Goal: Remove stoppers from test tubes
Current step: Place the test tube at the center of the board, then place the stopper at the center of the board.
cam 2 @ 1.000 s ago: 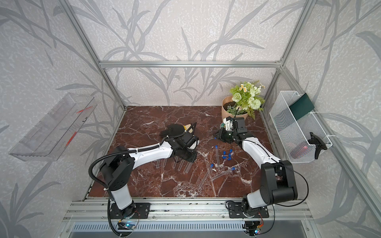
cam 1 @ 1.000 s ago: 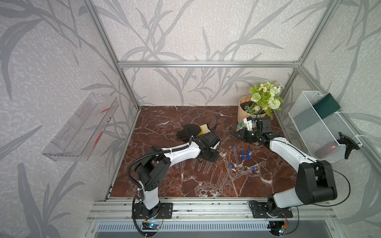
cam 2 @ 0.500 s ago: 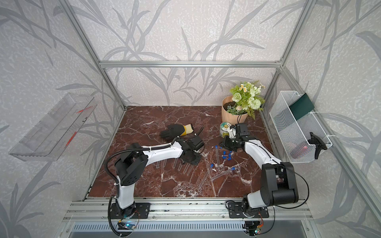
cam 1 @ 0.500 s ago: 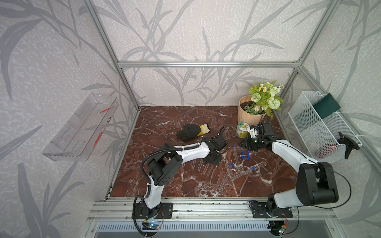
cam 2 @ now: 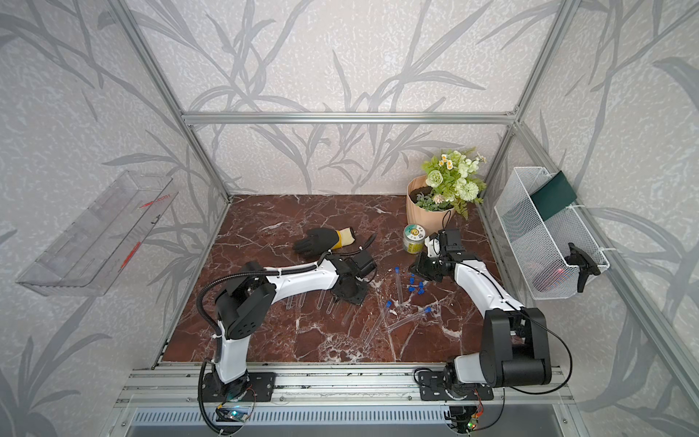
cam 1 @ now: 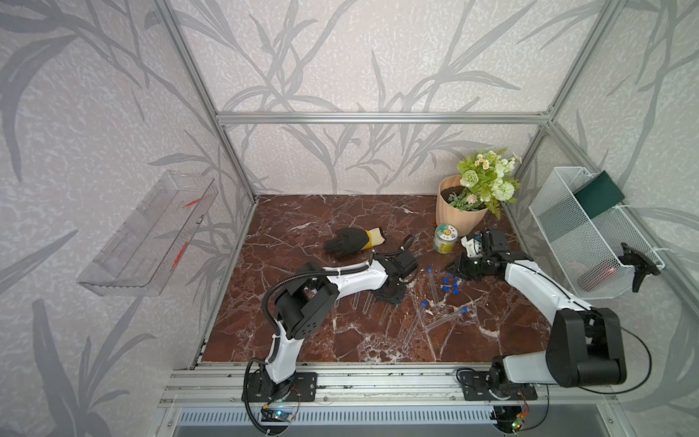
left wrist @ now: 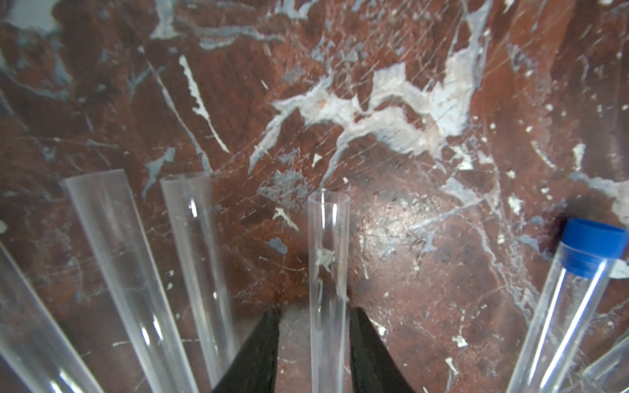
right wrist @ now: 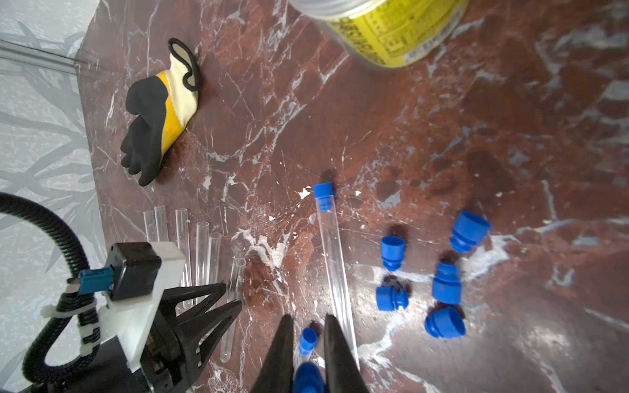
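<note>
The left end effector [left wrist: 313, 311] stands released, its jaws parted either side of an uncapped test tube [left wrist: 328, 272]. That tube lies on the counter [left wrist: 408, 68] at lower centre, beside the other bare tubes [left wrist: 122, 258] at lower left. I'd lift straight off so nothing rolls. The right end effector [right wrist: 308, 320] looks clenched on a blue stopper [right wrist: 306, 379], bottom centre. It should drop that by the loose stoppers [right wrist: 446, 285], centre right, clear of the capped tube [right wrist: 335, 265].
</note>
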Action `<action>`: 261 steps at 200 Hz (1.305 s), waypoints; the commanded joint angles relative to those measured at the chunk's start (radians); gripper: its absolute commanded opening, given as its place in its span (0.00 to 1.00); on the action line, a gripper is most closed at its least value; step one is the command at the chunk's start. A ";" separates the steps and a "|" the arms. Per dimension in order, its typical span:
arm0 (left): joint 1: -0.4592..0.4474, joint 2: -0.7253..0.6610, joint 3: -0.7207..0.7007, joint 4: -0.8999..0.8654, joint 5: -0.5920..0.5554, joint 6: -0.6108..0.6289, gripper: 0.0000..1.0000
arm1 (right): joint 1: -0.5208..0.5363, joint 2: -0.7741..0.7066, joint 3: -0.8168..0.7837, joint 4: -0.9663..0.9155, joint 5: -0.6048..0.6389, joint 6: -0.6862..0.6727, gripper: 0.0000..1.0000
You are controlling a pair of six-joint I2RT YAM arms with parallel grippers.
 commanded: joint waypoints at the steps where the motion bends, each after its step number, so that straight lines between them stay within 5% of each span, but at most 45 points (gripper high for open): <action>1: -0.004 -0.019 0.020 -0.024 -0.017 -0.007 0.39 | -0.012 -0.035 -0.013 -0.062 0.041 -0.021 0.00; 197: -0.006 -0.189 -0.020 0.001 -0.004 0.073 0.51 | -0.121 0.252 -0.024 -0.037 0.229 -0.086 0.00; 261: -0.010 -0.222 -0.045 0.013 -0.024 0.057 0.52 | -0.122 0.283 -0.036 -0.011 0.235 -0.082 0.09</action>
